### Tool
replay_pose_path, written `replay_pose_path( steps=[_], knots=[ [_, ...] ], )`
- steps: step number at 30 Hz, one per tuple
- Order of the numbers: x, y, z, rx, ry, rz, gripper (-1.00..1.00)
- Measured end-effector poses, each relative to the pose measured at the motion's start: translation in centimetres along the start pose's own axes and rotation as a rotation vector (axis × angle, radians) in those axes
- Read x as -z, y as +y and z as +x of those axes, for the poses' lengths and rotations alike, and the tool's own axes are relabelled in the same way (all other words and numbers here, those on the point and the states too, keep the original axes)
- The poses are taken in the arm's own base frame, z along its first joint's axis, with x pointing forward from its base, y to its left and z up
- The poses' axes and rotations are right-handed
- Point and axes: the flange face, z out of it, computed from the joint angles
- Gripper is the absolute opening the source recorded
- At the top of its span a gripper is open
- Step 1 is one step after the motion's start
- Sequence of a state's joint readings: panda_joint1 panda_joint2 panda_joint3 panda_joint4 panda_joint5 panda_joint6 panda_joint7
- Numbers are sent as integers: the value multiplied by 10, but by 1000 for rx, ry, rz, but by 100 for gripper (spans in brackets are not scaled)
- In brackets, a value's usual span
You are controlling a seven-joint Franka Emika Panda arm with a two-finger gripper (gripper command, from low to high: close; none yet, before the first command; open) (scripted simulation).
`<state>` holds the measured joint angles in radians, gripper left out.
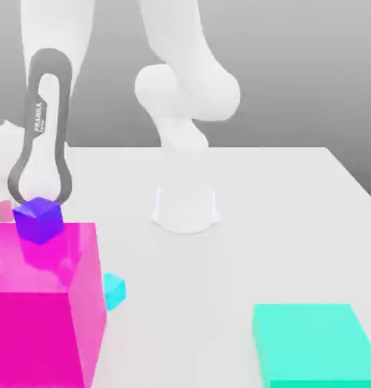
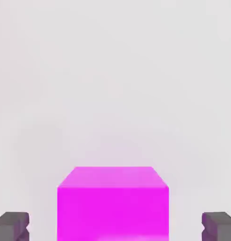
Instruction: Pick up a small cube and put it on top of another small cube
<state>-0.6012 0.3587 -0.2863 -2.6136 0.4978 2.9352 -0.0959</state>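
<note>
Biggest and closest is the big magenta block, so I place everything from it. The small purple cube sits just inside the block's far top edge, and its colour shines back in the block's glossy top. It rests on the block, not on the white table behind it. I think the purple cube is light and hard, not squishy. Its faces are flat, plain and smooth, so it might slip. The best hold looks like two opposite side faces, near the middle, with the fingers kept straight so it does not twist. In the hand view the gripper is spread wide and holds nothing. Its grey fingertips stand far out on either side of a small magenta-pink cube. I think this is the cube that should end up on top. A small cyan cube sits just beside the big block, on the exterior view's right of it. A flat teal block lies well apart, further that way. The robot's white base stands beyond the big block. The cubes carry no writing. Above the purple cube, a dark band on the arm says "FRANKA" in white. Smaller letters beside it are too tiny to read.
</note>
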Motion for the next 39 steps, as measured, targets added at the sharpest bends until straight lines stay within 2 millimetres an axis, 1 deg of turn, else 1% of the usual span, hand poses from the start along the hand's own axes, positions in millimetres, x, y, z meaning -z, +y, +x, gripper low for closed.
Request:
replay_pose_path(
  steps=[3, 4, 5, 7, 10, 11, 13, 15, 16, 18, 20, 23, 26, 29, 32, 36, 37, 38, 39],
  knots=[
    [0, 0, 0, 0, -2, 0, -100],
    [-6, 0, -1, 0, -2, 0, -100],
    [-3, 0, -1, -1, -3, 1, -100],
    [13, 0, 0, -1, -2, 2, -100],
    [43, 0, 0, -1, -2, 2, -100],
    [55, -7, 2, 22, 10, 6, -100],
    [91, -36, 18, 130, 89, 11, -100],
    [135, -72, 34, 258, 186, 8, -100],
    [152, -85, 40, 275, 211, 10, -100],
    [173, -107, 46, 241, 220, 14, -100],
    [191, -134, 46, 194, 212, 23, -100],
    [216, -167, 45, 104, 191, 37, -100],
    [243, -200, 41, 9, 166, 50, -100],
    [271, -233, 30, -80, 137, 62, -100],
    [300, -265, 14, -164, 106, 71, -100],
    [339, -305, -15, -271, 61, 77, -100],
    [337, -311, -23, -299, 40, 60, -100],
    [326, -311, -25, -338, 16, 32, -100],
    [311, -296, -9, -396, 5, 19, -100]
  ],
)
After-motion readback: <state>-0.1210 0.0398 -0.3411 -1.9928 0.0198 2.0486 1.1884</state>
